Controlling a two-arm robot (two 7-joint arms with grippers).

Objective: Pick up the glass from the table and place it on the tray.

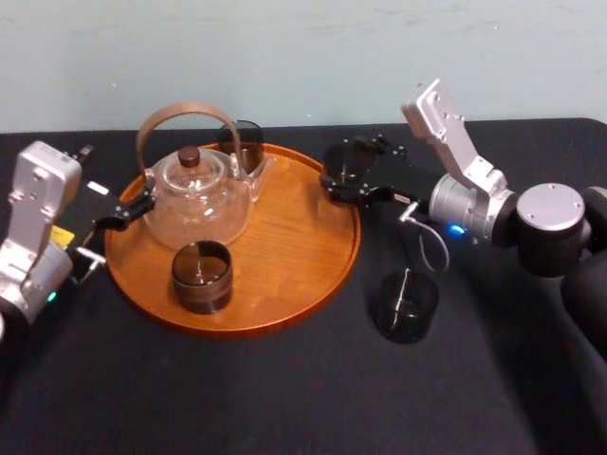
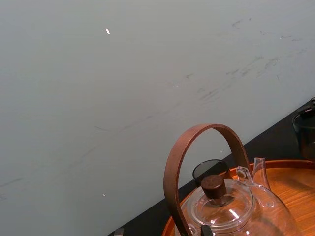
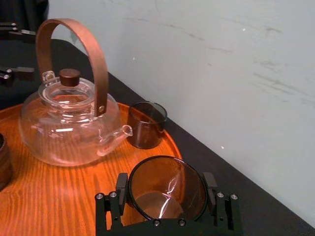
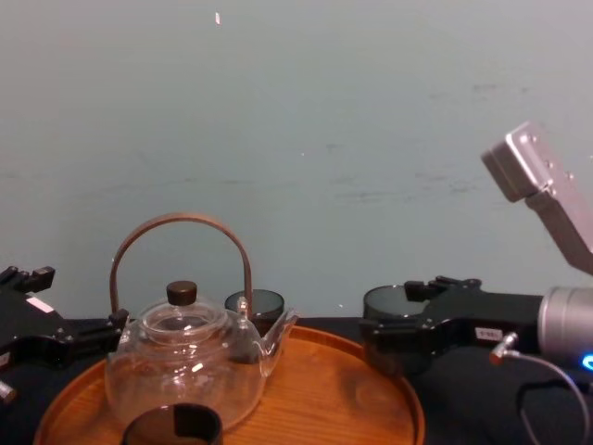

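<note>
The glass point(image 3: 167, 182) is upright, clamped between the fingers of the right gripper point(image 4: 394, 338) at the right rim of the tray point(image 1: 313, 275). On the tray stand a teapot point(image 1: 201, 199) and 2 dark cups point(image 1: 201, 275) point(image 1: 243, 144). 1 more dark cup point(image 1: 406, 303) rests on the table point(image 1: 285, 398) right of the tray. The left gripper point(image 1: 133, 207) sits at the tray's left edge, near the teapot.
</note>
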